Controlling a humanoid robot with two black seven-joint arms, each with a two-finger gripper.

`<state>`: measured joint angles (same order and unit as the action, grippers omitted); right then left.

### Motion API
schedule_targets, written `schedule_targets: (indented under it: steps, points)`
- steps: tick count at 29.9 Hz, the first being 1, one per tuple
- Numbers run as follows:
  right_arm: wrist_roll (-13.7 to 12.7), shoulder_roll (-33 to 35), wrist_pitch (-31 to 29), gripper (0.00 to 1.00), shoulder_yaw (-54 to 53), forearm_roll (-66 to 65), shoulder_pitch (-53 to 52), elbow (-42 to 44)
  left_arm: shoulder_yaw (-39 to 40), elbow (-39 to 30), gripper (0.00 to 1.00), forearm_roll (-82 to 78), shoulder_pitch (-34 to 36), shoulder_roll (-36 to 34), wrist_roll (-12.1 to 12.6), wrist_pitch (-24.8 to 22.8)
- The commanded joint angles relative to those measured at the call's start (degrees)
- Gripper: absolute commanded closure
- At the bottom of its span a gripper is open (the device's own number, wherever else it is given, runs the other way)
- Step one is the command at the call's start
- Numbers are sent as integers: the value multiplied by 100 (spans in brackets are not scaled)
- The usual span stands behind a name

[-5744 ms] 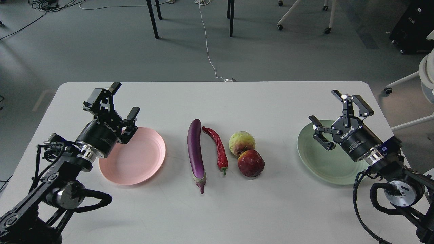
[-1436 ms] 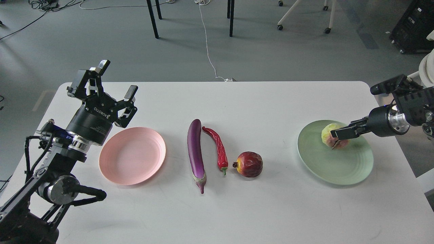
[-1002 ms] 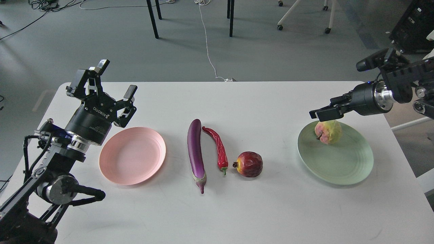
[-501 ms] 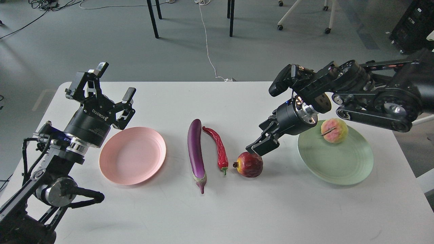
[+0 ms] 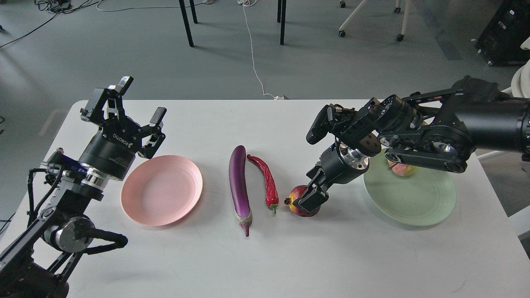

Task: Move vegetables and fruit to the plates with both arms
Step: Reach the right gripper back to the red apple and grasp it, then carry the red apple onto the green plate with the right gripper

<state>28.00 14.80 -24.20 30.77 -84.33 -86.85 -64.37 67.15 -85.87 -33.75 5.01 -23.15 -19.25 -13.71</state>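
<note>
- Head view: right claw (image 5: 309,200) down over dark red fruit (image 5: 299,203) on bench (image 5: 265,256); grip not discernible.
- Left claw (image 5: 134,109) spread wide, empty, above pink plate (image 5: 161,190).
- Yellow-green fruit (image 5: 401,169) on green plate (image 5: 410,198); eggplant (image 5: 239,186), chili (image 5: 267,182) mid-bench.

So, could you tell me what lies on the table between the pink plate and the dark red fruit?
In the head view, the eggplant and then the chili pepper lie side by side between the pink plate and the dark red fruit.

Two plates (image 5: 162,190) (image 5: 414,198), two fruits (image 5: 296,198) (image 5: 401,169), one eggplant (image 5: 239,186), one chili (image 5: 267,180), two arms (image 5: 78,182) (image 5: 455,124).
</note>
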Motion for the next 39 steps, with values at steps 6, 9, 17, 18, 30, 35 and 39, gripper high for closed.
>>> schedule_targets:
  steps: [6, 9, 17, 18, 30, 35, 39]
  points:
    - [0, -188, 275, 4, 148, -13, 300, 355, 0, -9, 2, 0, 0, 3, 0, 0]
    - [0, -197, 284, 5, 183, -13, 300, 373, 8, -9, 2, 0, 0, 3, 0, 8]
    - [0, -205, 310, 31, 192, 4, 370, 452, 0, -9, 2, 0, 0, 12, 0, 0]
    - [0, -214, 310, 36, 192, 4, 370, 452, 0, -9, 2, 0, 0, 3, 0, 0]
    - [0, 417, 310, 54, 183, -13, -112, 22, 79, -9, 2, 0, 0, 3, 0, 0]
    - [0, 1260, 319, 54, 122, -13, -429, -391, 87, -9, 2, 0, 0, 3, 0, 0]
    - [0, 2034, 337, 53, 139, -119, -429, -629, 87, -9, 2, 0, 0, 21, 0, 0]
